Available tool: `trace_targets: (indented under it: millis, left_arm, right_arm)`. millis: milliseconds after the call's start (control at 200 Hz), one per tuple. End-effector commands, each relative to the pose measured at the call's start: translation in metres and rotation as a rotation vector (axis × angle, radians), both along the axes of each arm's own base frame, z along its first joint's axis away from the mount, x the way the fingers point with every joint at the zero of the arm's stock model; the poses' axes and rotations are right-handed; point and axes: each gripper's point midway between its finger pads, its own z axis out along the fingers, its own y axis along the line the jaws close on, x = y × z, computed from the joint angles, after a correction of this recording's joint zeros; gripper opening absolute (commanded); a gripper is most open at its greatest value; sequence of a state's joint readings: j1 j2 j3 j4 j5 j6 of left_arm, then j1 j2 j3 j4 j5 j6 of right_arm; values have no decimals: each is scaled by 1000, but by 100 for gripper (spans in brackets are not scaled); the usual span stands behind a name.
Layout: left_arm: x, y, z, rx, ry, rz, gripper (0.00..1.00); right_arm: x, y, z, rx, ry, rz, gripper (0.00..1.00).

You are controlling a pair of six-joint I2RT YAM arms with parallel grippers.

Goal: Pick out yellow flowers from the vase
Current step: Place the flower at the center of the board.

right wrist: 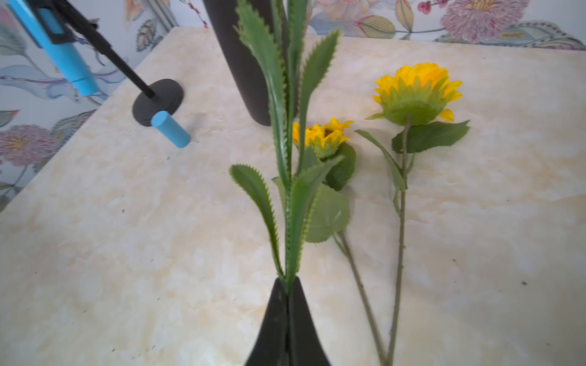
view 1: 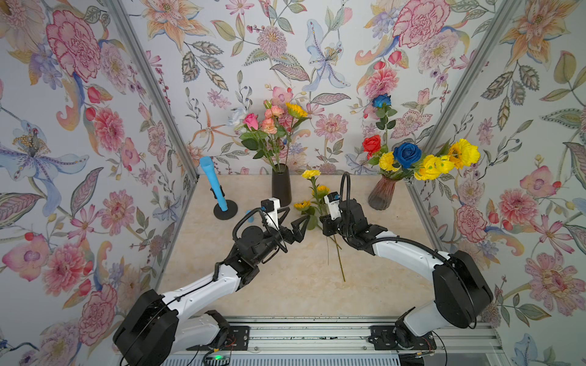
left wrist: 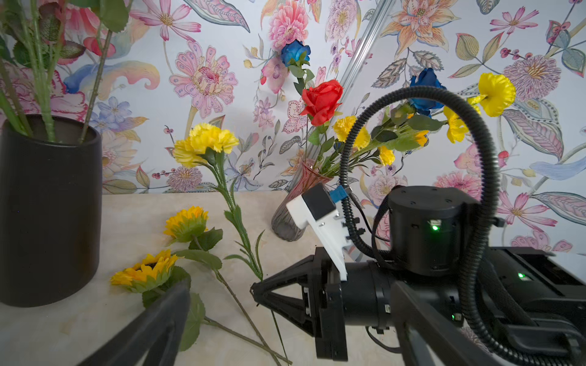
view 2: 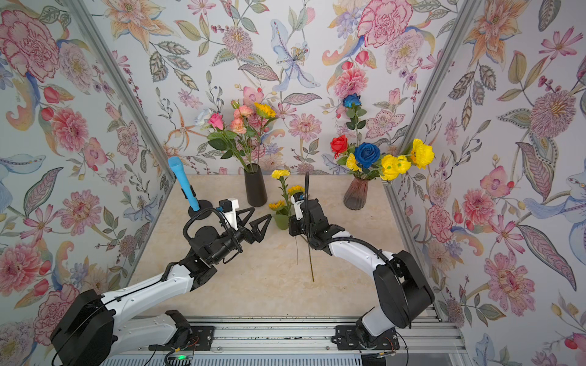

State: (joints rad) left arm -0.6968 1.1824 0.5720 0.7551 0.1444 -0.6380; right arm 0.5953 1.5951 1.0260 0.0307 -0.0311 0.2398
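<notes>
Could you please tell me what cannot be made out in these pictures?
- Bloom of the yellow carnation: right wrist view, cut off by the top edge; only stem and leaves show beyond the right fingers.
- Sunflower stems, lower ends: same view, cut off by the bottom edge.
- Stem ends in the black vase: left wrist view, hidden by its wall.

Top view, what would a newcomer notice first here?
The right tool holds a yellow carnation aloft by its stem at mid-scene, beside two sunflowers lying flat. At the back right, a glass vase bursts with yellow, blue and red blooms.
</notes>
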Motion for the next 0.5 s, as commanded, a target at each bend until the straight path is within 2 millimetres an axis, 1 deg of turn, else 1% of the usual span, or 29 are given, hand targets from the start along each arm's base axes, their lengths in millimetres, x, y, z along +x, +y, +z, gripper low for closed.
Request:
trace_targets:
  millis: [0, 110, 220, 370, 495]
  left_arm:
    - [-5, 10, -9, 40, -13, 37, 100]
    - [-9, 19, -12, 52, -22, 66, 100]
    - [-12, 29, -15, 66, -32, 97, 100]
    - [-16, 39, -19, 90, -38, 127, 100]
    - [-16, 43, -22, 98, -45, 144, 100]
  right_arm:
    - [13, -15, -28, -160, 84, -52, 0]
    - [30, -20, -49, -258, 135, -74, 0]
    - [40, -23, -68, -326, 171, -86, 0]
    - [42, -24, -94, -381, 226, -82, 0]
    - [41, -24, -109, -393, 254, -78, 0]
